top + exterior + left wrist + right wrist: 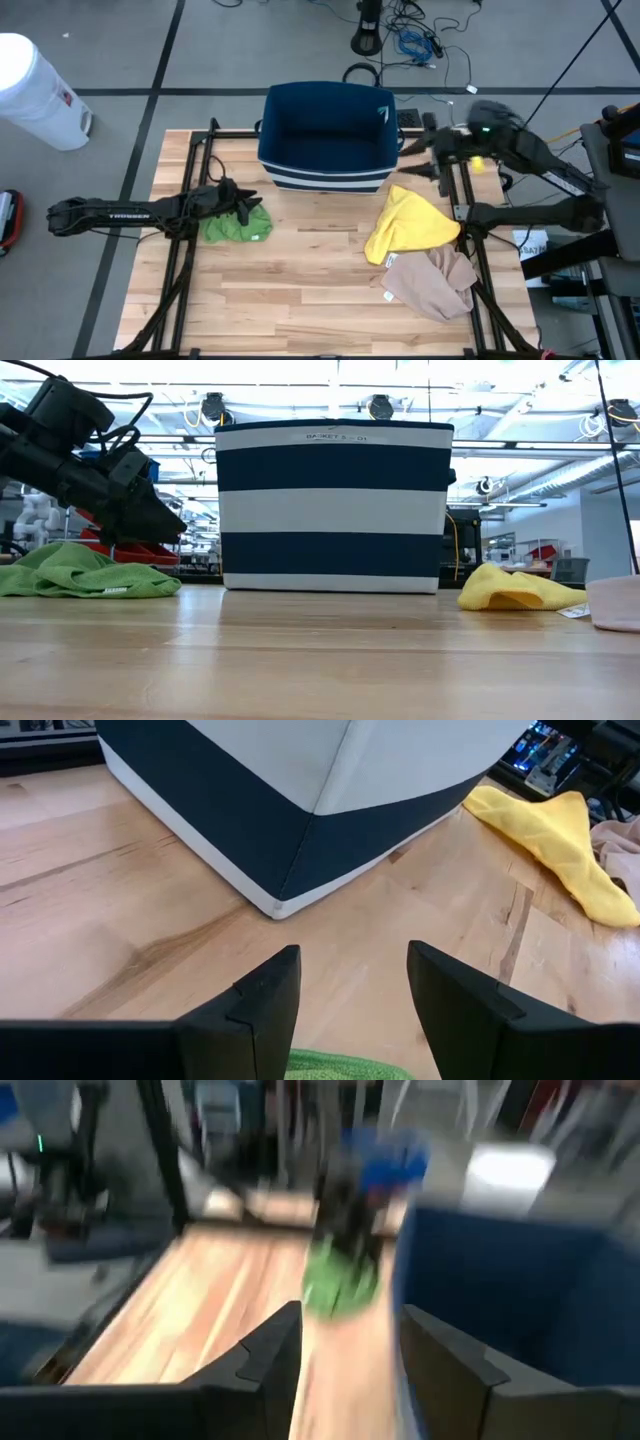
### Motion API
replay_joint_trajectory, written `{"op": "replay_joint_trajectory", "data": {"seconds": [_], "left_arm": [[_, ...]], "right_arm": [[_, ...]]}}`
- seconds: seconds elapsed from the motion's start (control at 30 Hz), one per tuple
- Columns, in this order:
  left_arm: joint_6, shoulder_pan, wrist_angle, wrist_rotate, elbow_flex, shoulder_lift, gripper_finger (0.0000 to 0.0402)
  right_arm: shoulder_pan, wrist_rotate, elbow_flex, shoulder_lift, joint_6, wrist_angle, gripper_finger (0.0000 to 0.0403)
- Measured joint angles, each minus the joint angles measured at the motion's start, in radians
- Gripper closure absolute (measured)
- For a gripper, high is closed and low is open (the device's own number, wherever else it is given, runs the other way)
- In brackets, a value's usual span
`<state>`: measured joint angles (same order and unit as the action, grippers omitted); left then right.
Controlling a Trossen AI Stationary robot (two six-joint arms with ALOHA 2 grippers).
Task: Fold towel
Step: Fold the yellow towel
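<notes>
Pale wood planks form the table [300, 280], the largest thing in view, with a navy-and-white striped basket [328, 135] standing open at its far edge, midway between the two arms. Seen from table height, the basket [333, 508] fills the centre of the scene.

Three cloths lie on the planks. A yellow towel [410, 225] sits crumpled at the right, near the basket's front right corner, overlapping a beige cloth [435, 282] heaped just in front of it toward the near right edge. A green towel [237, 224], the smallest, lies bunched at the left, well apart from the other two; none of them is folded.

The left gripper [243, 204] hangs low over the green towel's far edge, its fingers [265, 1010] about half open with bare wood showing between them and a strip of green cloth [335, 1068] just under their tips; they hold nothing. The right gripper [412, 158] is raised beside the basket's right wall, off the table's cloths, its fingers [262, 1355] parted and empty in a blurred wrist view.
</notes>
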<state>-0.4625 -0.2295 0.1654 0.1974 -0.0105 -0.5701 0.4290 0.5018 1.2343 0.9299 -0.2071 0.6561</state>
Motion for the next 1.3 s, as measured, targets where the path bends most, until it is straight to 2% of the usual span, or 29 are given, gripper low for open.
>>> {"op": "replay_joint_trajectory", "data": {"seconds": [0.2, 0.27, 0.37, 0.53, 0.73, 0.83, 0.9, 1.03, 1.17, 1.3], "left_arm": [[0.001, 0.0, 0.0, 0.0, 0.0, 0.0, 0.0209], [0.001, 0.0, -0.001, 0.0, 0.0, 0.0, 0.0209], [0.001, 0.0, -0.003, 0.0, 0.0, 0.0, 0.0209], [0.001, 0.0, -0.02, 0.0, 0.0, 0.0, 0.0209], [0.003, 0.0, -0.023, 0.0, 0.0, 0.0, 0.0209], [0.004, 0.0, -0.023, 0.0, 0.0, 0.0, 0.0209], [0.004, 0.0, -0.023, 0.0, 0.0, 0.0, 0.0209], [0.004, -0.001, -0.022, 0.0, 0.0, 0.0, 0.0209], [0.003, -0.001, -0.023, 0.0, 0.0, 0.0, 0.0209], [0.003, -0.001, -0.023, 0.0, 0.0, 0.0, 0.0209]], "right_arm": [[0.0, -0.005, -0.022, 0.095, -0.014, 0.322, 0.0248], [-0.005, -0.004, -0.081, 0.104, 0.018, 0.329, 0.0248], [-0.029, -0.002, -0.21, 0.103, 0.071, 0.235, 0.0248], [-0.081, 0.011, -0.452, 0.103, 0.103, -0.084, 0.0248], [-0.134, 0.061, -0.714, 0.118, 0.194, -0.771, 0.0248], [-0.161, 0.054, -0.791, 0.148, 0.225, -1.15, 0.0248], [-0.176, 0.055, -0.81, 0.168, 0.238, -1.328, 0.0248], [-0.206, 0.059, -0.794, 0.159, 0.241, -1.489, 0.0248], [-0.226, 0.082, -0.75, 0.102, 0.246, -1.495, 0.0248], [-0.245, 0.195, -0.693, 0.032, 0.251, -1.491, 0.0248]]}}
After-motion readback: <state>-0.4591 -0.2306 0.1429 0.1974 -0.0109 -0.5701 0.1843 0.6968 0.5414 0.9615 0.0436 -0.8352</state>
